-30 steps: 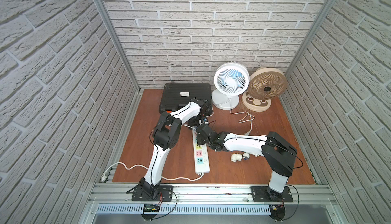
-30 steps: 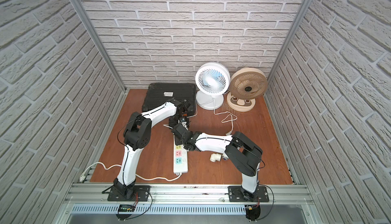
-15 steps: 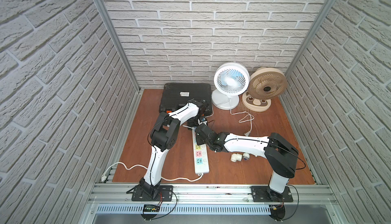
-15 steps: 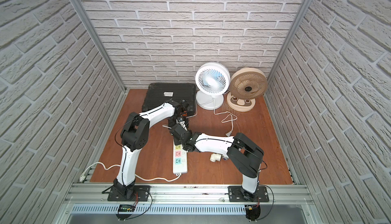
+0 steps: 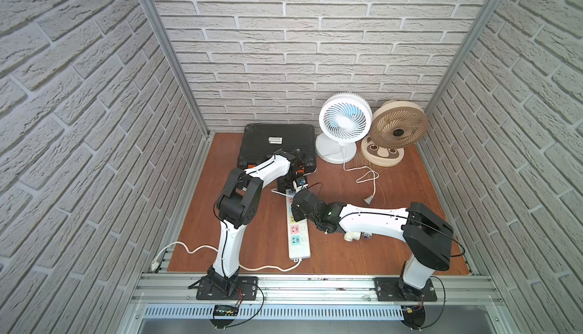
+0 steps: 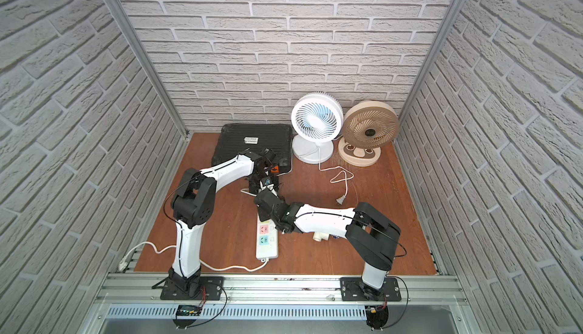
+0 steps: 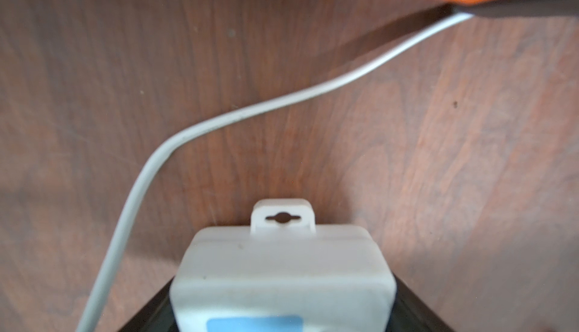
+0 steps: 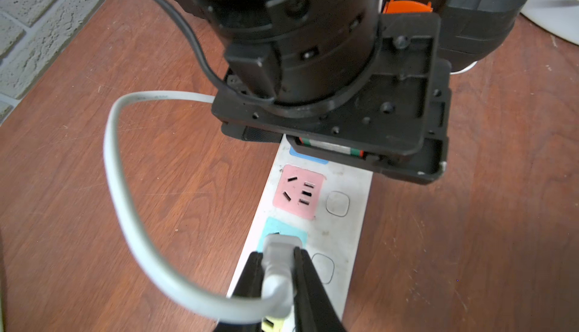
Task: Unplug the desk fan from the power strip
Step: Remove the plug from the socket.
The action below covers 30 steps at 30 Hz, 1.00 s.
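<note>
My left pincer (image 8: 332, 133) stands over the far end of the power strip (image 8: 344, 236), just ahead of my right pincer (image 8: 279, 261) at the grey plug (image 8: 280, 247), so forward is closed. A grey cord (image 8: 114, 164) loops on the counter (image 8: 470, 220) at one side of the strip; the other side is bare wood.

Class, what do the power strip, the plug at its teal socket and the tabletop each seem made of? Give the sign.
Power strip: hard white plastic, smooth moulded casing, faintly scuffed. Plug: pale grey moulded plastic or rubber, matte, rounded edges. Tabletop: reddish-brown wood or wood-look laminate; grain shows, but which is unclear.
</note>
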Each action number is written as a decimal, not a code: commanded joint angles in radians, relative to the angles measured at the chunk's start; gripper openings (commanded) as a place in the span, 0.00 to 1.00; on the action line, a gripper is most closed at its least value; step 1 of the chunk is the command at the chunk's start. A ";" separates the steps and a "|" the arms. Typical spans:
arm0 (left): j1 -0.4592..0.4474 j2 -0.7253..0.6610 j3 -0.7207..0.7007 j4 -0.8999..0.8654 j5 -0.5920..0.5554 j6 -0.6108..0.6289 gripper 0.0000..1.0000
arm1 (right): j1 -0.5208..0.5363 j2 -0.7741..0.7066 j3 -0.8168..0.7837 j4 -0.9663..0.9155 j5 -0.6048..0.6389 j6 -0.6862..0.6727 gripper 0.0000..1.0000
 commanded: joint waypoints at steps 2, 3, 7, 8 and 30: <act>-0.017 -0.018 -0.039 0.035 0.068 0.003 0.92 | 0.010 -0.042 -0.009 0.063 -0.006 -0.020 0.03; -0.017 -0.031 -0.039 0.033 0.065 0.006 0.97 | 0.010 -0.043 -0.007 0.063 -0.007 -0.021 0.03; -0.020 -0.083 -0.046 0.031 0.054 0.017 0.98 | 0.010 -0.048 0.002 0.065 -0.012 -0.028 0.03; -0.020 -0.094 -0.049 0.031 0.051 0.020 0.98 | 0.010 -0.049 0.005 0.065 -0.014 -0.029 0.03; -0.017 -0.505 -0.240 0.287 -0.121 0.075 0.98 | -0.016 -0.073 0.127 0.033 -0.044 -0.094 0.03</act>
